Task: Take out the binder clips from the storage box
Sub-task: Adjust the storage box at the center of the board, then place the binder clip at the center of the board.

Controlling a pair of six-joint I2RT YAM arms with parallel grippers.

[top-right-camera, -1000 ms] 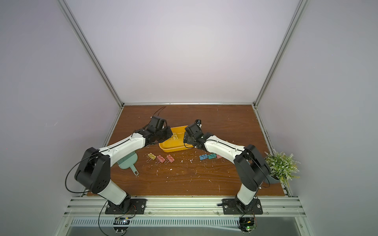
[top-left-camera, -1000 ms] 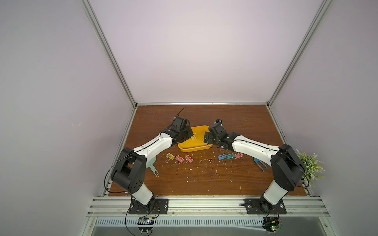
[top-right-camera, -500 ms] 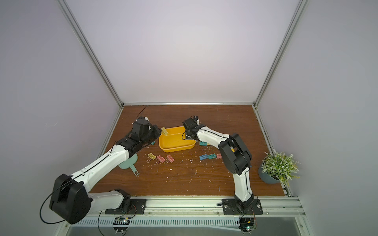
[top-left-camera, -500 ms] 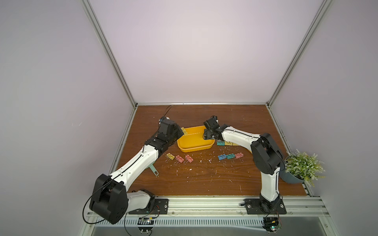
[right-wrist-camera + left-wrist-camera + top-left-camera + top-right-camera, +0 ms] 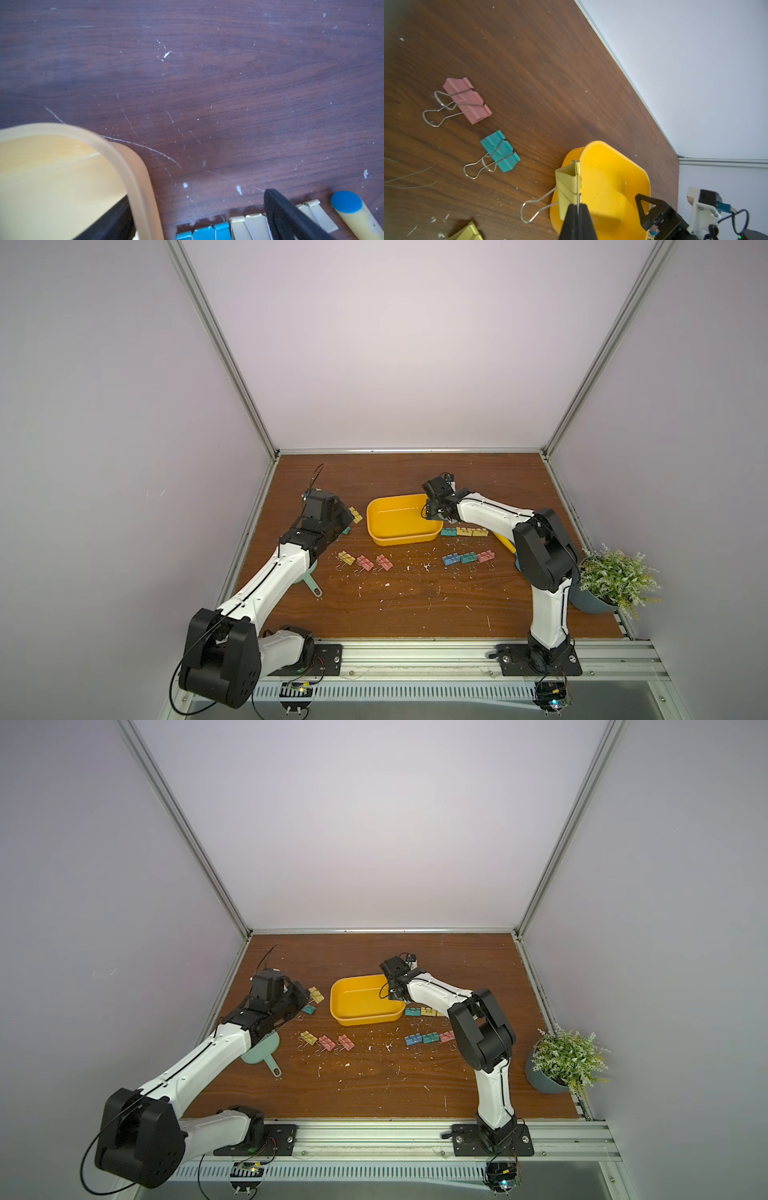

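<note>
Pinching one thin wire handle of a pale yellow metal binder clip (image 5: pixel 568 187) in my left gripper (image 5: pixel 577 208), pads shut tight on the wire. The clip body sticks out past the tips, just beside the left end of the shallow yellow plastic storage box (image 5: pixel 612 166); it is clear of the wood. The box interior looks bare in both top views, so I judge this is the last clip out. A pink clip (image 5: pixel 467 100) and a teal clip (image 5: pixel 500 151) lie close by on the brown wooden table (image 5: pixel 529 62). Two more rows sit in front of the box, a yellow-pink-pink row (image 5: pixel 365 562) and a blue-teal-pink row (image 5: pixel 468 558), and a teal-yellow-yellow row (image 5: pixel 464 531) sits against its right end. My right gripper (image 5: pixel 439 515) has its jaws spread wide astride the box's right wall, one finger inside and one outside, clamping nothing that I can see. Handling, as I judge it: the clips are light, stiff folded steel with smooth paint. The wire loops pivot, so a one-wire hold lets the body swing and twist. Holding across the folded body or both loops together would be steadier. The box is thin, light plastic that probably slides easily, so take it by the rim.
</note>
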